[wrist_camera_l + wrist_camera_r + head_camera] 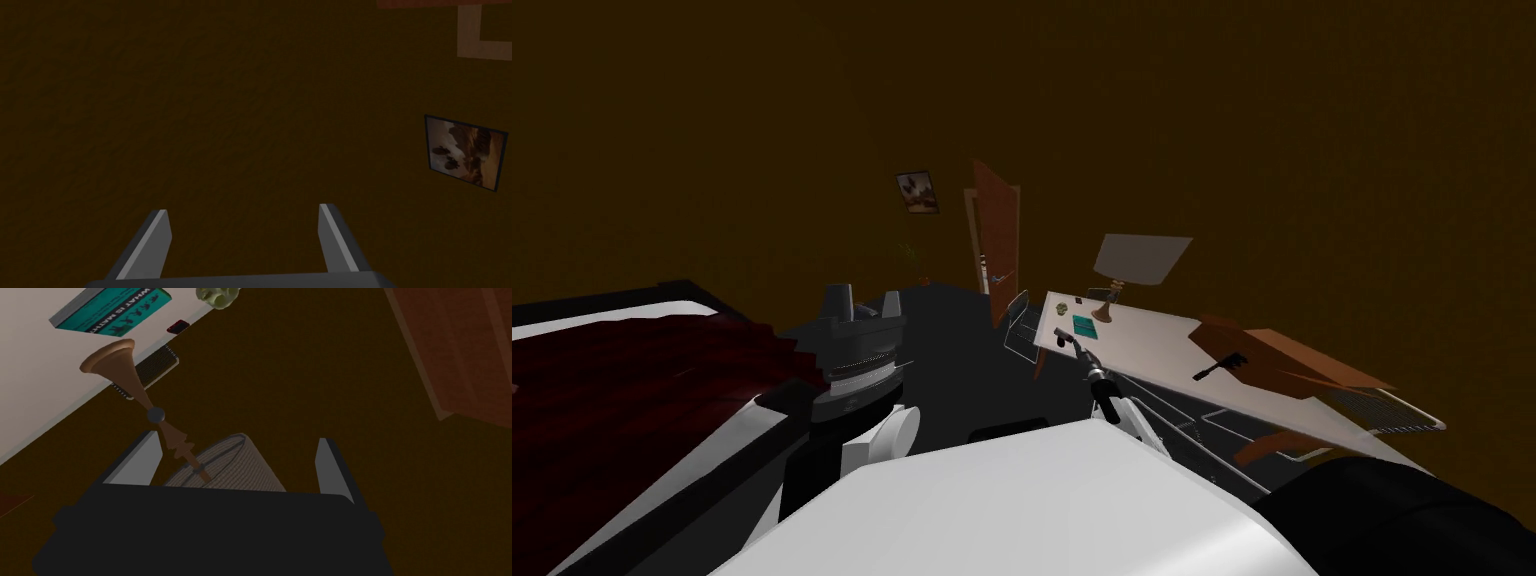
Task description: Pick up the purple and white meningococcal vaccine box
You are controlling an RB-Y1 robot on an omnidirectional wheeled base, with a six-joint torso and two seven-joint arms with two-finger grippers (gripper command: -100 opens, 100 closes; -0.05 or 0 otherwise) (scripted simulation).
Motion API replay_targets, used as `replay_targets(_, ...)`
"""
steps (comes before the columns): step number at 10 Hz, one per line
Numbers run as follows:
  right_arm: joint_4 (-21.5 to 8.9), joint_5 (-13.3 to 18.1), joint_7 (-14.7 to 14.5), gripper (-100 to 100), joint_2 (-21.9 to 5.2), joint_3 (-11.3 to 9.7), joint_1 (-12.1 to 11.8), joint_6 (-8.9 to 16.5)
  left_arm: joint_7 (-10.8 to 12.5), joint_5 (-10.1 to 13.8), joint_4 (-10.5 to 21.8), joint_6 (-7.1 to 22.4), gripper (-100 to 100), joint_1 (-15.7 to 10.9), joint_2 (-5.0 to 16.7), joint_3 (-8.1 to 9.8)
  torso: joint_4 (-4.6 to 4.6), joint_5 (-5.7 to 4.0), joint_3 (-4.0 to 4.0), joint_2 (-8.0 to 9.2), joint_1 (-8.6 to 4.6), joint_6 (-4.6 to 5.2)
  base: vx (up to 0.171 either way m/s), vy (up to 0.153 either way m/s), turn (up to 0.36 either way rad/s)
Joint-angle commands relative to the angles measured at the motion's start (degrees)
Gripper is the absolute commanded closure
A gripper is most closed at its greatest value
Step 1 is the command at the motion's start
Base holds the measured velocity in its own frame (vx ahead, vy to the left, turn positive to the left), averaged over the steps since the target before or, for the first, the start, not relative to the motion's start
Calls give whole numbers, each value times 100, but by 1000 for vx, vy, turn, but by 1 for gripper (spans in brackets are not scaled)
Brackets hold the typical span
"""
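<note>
Beside the pale table (30, 388), right pincer (237, 438) gapes toward the lamp (125, 373).

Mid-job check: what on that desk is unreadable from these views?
Right wrist view: pale lumpy object, cut off by the picture's edge.
Right wrist view: small dark red item on the desk, too small to identify.
Right wrist view: lamp shade, partly hidden by the right gripper.
Head view: black object on the desk, too small to name.

Teal flat book (112, 308) with white lettering on pale cream tabletop (30, 373); brown turned lamp stem (127, 373); beige ribbed lampshade (230, 468); red-brown door (997, 240); crimson bedspread (622, 380); right gripper (236, 436) black-bodied, 2 light grey fingers (142, 460).
</note>
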State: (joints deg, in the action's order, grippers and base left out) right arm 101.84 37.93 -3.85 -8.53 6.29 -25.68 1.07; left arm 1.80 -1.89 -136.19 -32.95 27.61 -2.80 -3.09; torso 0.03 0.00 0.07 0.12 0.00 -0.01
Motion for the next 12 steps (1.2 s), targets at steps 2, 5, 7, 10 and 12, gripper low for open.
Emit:
replay_targets(2, -86, 313, -18, -100, -22, -1, -20, 289, 0, 0, 0, 0, 0, 1, 0, 1, 0, 1, 0, 0, -2, 6, -17, 13, 29)
replay_targets(5, -626, 865, -102, -100, -23, 65, 78, 829, 0, 0, 0, 0, 0, 1, 0, 1, -1, 0, -3, -6, -4, 5, -12, 15, 210)
replay_targets(7, -662, 1083, -102, -100, -23, 65, 78, 940, 0, 0, 0, 0, 0, 1, 0, 1, -2, 0, -4, -7, -5, 6, -4, 6, 47)
replay_targets(10, -1219, 1618, -163, -100, -18, 113, 187, 1484, 0, 0, 0, 0, 0, 1, 0, 1, -2, -1, -6, -10, -8, 6, 1, 5, 228)
replay_targets(12, -1281, 1800, -163, -100, -18, 113, 187, 1581, 0, 0, 0, 0, 0, 2, 0, 1, -3, -1, -7, -12, -11, 6, 6, -5, 49)
